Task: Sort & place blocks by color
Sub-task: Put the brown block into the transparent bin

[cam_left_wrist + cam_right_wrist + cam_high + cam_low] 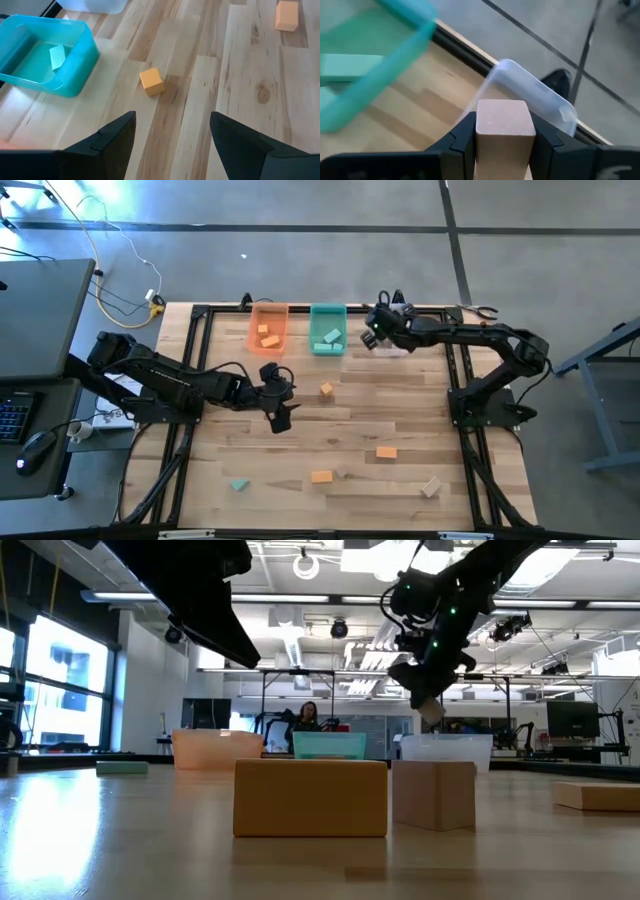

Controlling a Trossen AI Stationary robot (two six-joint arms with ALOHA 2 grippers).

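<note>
Right now your right gripper [502, 145] is pinching a wood block [501, 131] near the clear bin [532, 97]'s rim, risking a drop outside, while the left gripper [172, 137] is hanging open, empty, near an orange cube [151, 81].

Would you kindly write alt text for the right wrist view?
The right gripper holds a pale wooden block between its jaws, above a wooden table. Ahead lies a clear bin; a green bin holds a teal block.

Bright overhead lighting, window glare at left, blurred right wrist view.
</note>
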